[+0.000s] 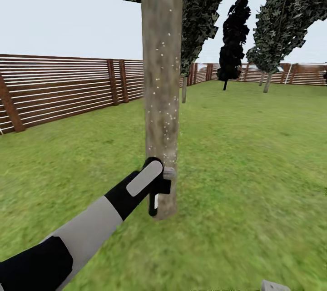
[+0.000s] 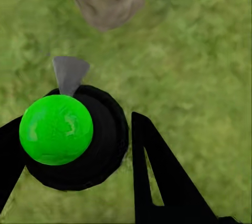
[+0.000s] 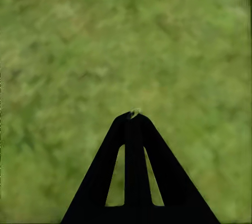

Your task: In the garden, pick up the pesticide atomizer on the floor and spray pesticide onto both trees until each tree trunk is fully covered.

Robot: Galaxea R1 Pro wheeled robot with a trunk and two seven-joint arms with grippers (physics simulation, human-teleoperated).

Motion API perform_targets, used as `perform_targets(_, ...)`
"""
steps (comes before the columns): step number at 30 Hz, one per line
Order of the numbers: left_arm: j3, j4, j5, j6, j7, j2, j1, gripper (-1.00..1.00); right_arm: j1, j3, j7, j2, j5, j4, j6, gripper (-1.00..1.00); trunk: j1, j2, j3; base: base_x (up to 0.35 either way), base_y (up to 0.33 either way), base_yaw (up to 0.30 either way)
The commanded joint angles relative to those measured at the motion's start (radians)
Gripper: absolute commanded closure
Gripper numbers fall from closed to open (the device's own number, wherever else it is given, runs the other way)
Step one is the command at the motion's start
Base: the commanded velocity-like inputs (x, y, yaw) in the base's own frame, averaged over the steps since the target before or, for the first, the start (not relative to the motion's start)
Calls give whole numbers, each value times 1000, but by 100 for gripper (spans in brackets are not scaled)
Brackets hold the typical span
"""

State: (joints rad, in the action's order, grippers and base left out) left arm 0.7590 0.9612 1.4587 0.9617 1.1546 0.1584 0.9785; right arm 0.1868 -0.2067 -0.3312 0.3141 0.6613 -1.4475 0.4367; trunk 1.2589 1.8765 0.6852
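The left hand point(image 1: 156, 188) grips the pesticide atomizer point(image 1: 154, 202) right against the near tree trunk point(image 1: 162, 77), which is flecked with white pesticide point(image 1: 165, 113); the bottle is mostly hidden. The right hand point(image 3: 134, 115) is pressed closed over grass point(image 3: 157, 51).

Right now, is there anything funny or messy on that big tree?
Yes: tiny white specks dot the tree trunk right above the left gripper, which holds the pesticide atomizer close to the bark. They look like spray, not damage. The fence and grass look ordinary.
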Motion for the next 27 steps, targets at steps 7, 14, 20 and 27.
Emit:
perform_targets(7, 6, -5, -77, -107, -4, -3, -12, 100, 9, -2, -2, 3, -2, 7, -19, 100, 0, 1, 0, -3, 344, -92)
perform_targets(14, 15, 5, -210, -246, -3, -2, -64, 100, 9, -1, -1, 5, 1, 7, -18, 100, 0, 1, 0, 55, 350, -103)
perform_targets(20, 16, 8, -209, -240, -10, -1, -115, 100, 14, -2, -2, 4, 6, 7, -13, 100, 0, 1, 0, 81, 344, -19)
perform_targets(27, 15, 56, -207, -236, -10, -2, -128, 100, 17, -1, -2, 3, 10, 7, -12, 100, 0, 1, 0, 16, 68, -117)
